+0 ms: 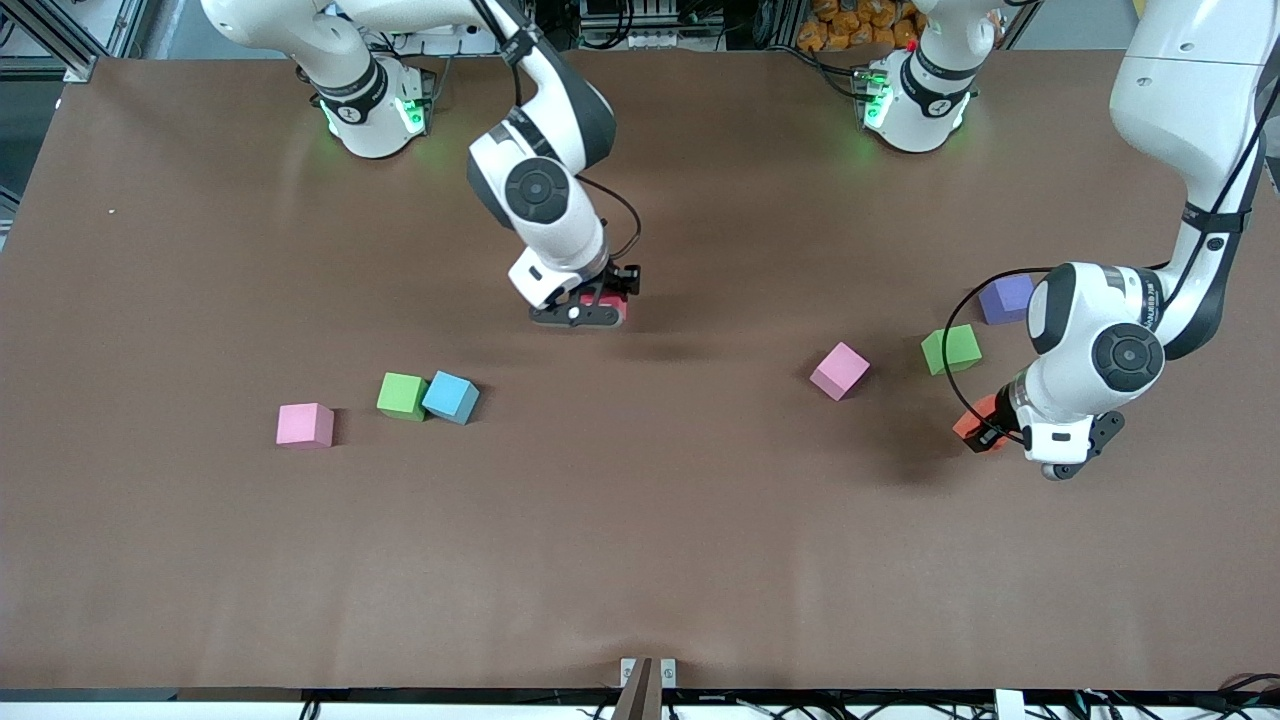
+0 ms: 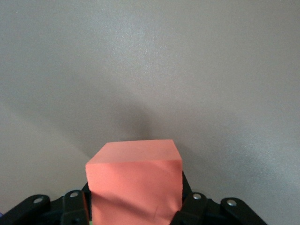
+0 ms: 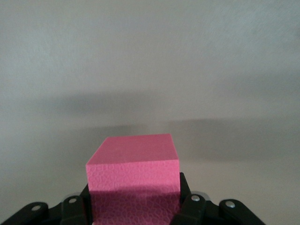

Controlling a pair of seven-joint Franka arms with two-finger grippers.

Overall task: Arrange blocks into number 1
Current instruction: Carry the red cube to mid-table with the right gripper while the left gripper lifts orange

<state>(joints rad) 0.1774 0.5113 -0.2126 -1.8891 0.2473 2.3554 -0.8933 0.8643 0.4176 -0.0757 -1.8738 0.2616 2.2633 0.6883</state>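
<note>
Cubes, no long axis: left hand (image 1: 985,428) pinching orange block (image 1: 972,421); right hand (image 1: 600,308) pinching red block (image 1: 610,303).

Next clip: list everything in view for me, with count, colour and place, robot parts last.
table: one, brown, under everything.
pink blocks: two; one at the right arm's end, the other toward the left arm's end.
green blocks: two; one touching the blue block, the other beside the purple block.
blue block: one, beside the first green.
purple block: one, by the left arm.
red block: one, in the right gripper, mid-table.
orange block: one, in the left gripper.
</note>
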